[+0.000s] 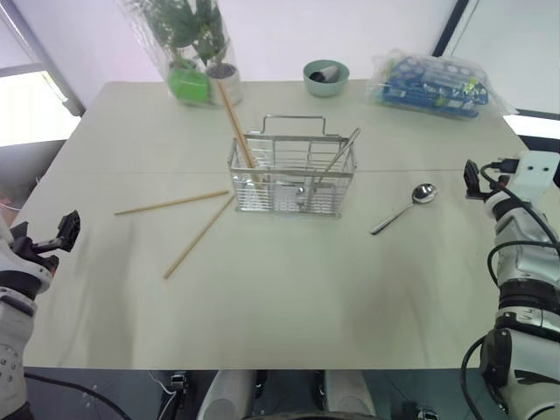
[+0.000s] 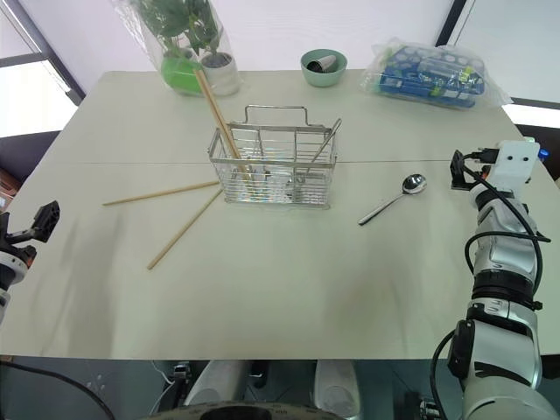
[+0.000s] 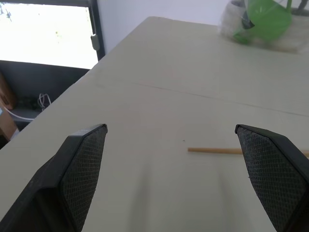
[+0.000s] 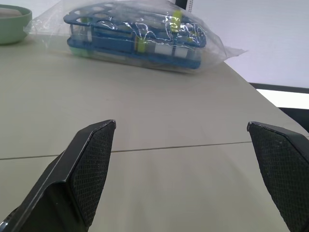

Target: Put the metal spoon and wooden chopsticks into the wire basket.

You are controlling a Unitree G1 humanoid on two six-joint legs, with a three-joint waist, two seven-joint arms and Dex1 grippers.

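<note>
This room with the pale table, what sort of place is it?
Likely a lab or office staged as a kitchen: a plain table, a wire basket, a spoon, and bagged blue racks.

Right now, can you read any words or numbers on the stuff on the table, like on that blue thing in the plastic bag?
No text can be read anywhere.
Blue plastic rack in the clear plastic bag: small pale and yellow-green patches, too blurred to read.
Green plant pot in clear wrapping: no lettering visible.
Silver wire basket, round green bowl, shiny metal spoon, pale wooden chopsticks: no markings.
</note>
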